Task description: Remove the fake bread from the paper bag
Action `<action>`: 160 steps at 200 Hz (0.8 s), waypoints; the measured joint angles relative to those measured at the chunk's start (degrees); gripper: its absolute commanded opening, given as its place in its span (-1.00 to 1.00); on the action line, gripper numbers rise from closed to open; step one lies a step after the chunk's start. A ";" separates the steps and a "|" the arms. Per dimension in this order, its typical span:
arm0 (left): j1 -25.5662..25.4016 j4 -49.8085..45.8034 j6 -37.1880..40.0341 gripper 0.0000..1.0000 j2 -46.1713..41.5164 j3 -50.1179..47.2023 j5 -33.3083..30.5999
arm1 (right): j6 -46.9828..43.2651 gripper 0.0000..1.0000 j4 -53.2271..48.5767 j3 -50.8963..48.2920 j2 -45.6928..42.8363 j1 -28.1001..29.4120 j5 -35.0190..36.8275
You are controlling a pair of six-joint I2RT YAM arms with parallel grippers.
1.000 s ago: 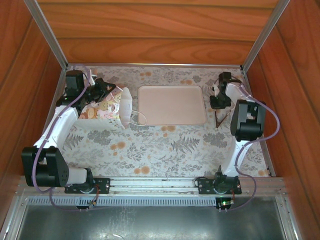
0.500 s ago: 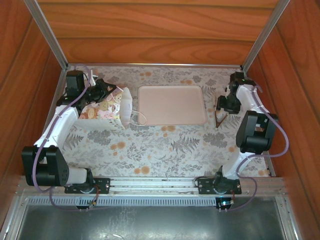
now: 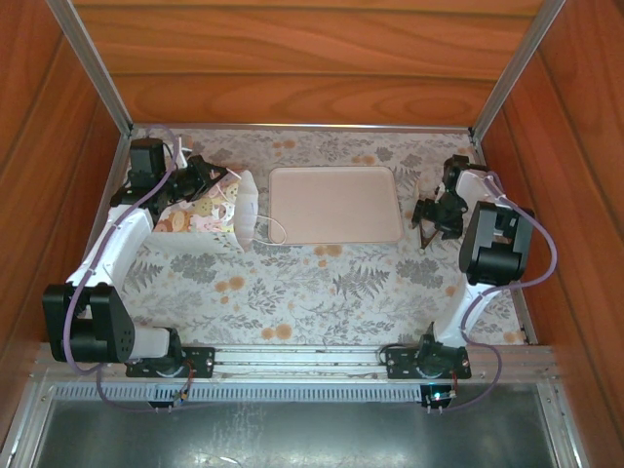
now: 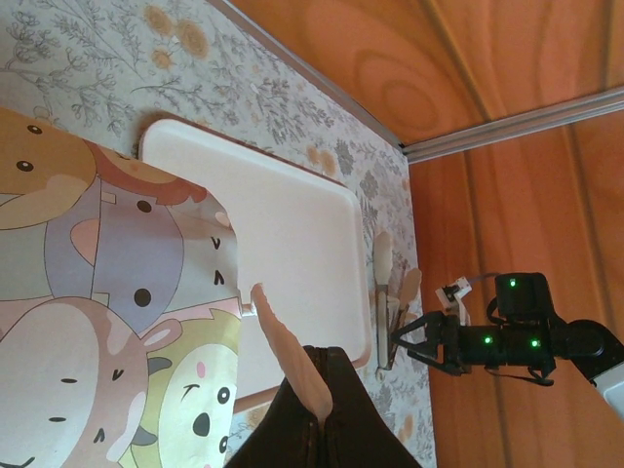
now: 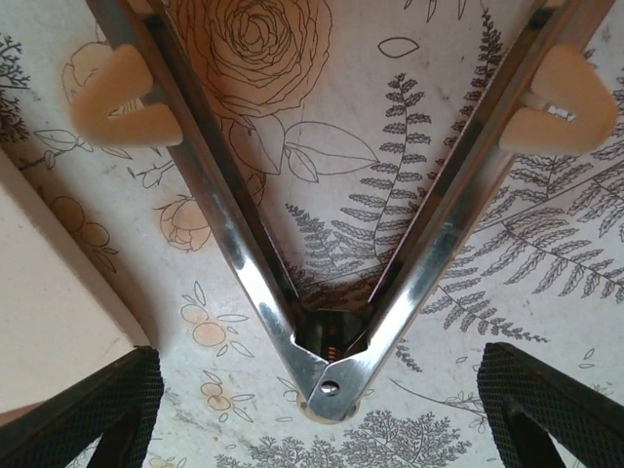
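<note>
Opening wide beside the tray [image 3: 336,205], R fingers [image 5: 88,409] now straddle tongs [image 5: 327,351]; L fingers [image 4: 327,419] clamped on paper bag [image 3: 210,213]. Tool grab next, prob.

Wood-panel walls [image 3: 312,68] are enclosing the table [image 3: 322,297] on three sides, aluminium posts [image 3: 93,63] running up both back corners, floral cloth [image 3: 244,278] covering the tabletop, grey metal sheet [image 3: 292,434] lying beside the near rail [image 3: 302,363]

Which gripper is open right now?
The right gripper, jaws spread wide over the metal tongs; the left gripper is pinched shut on the handle of the paper bag.
</note>
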 measured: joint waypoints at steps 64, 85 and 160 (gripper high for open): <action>0.00 -0.04 -0.02 -1.00 0.02 0.11 -0.20 | -0.17 0.80 1.25 1.29 5.75 0.04 2.95; 0.00 -0.04 -0.02 -1.00 0.04 0.31 -0.20 | -0.17 0.80 1.88 1.77 5.90 0.07 3.80; 0.00 -0.04 -0.07 -1.00 0.07 0.33 -0.26 | -1.73 0.79 0.70 6.71 9.46 -0.02 3.43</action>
